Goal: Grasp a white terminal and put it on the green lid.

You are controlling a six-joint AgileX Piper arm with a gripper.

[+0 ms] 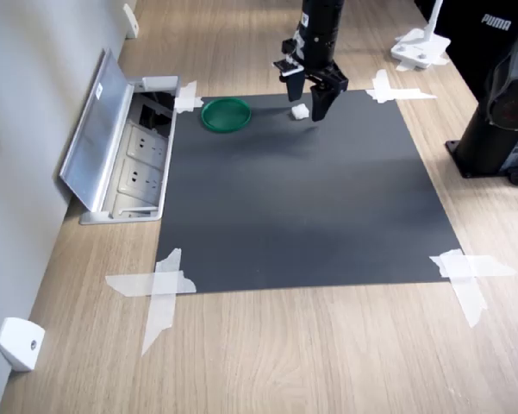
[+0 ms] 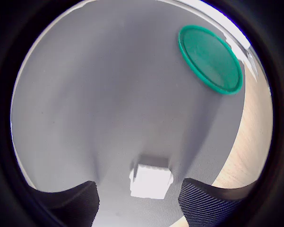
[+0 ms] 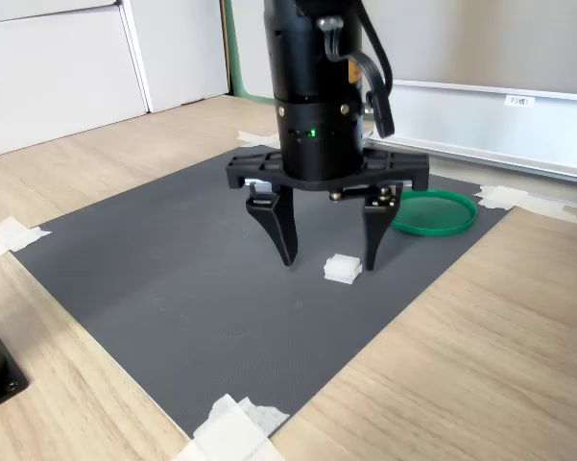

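Observation:
The white terminal (image 1: 300, 111) (image 2: 151, 180) (image 3: 344, 269) is a tiny white block lying on the dark mat. My gripper (image 1: 308, 105) (image 2: 139, 201) (image 3: 329, 259) is open, its two black fingers hanging on either side of the terminal, tips close to the mat and not touching the block. In the second exterior view the terminal lies nearer the finger on the second exterior view's right. The green lid (image 1: 225, 114) (image 2: 210, 58) (image 3: 432, 211) lies flat on the mat, to the first exterior view's left of the gripper, with nothing on it.
The dark mat (image 1: 302, 198) is taped at its corners to a wooden table. An open metal socket box (image 1: 121, 159) sits at the first exterior view's left. A white wedge (image 1: 19, 343) lies near the front left corner. A black base (image 1: 500, 129) stands on the right.

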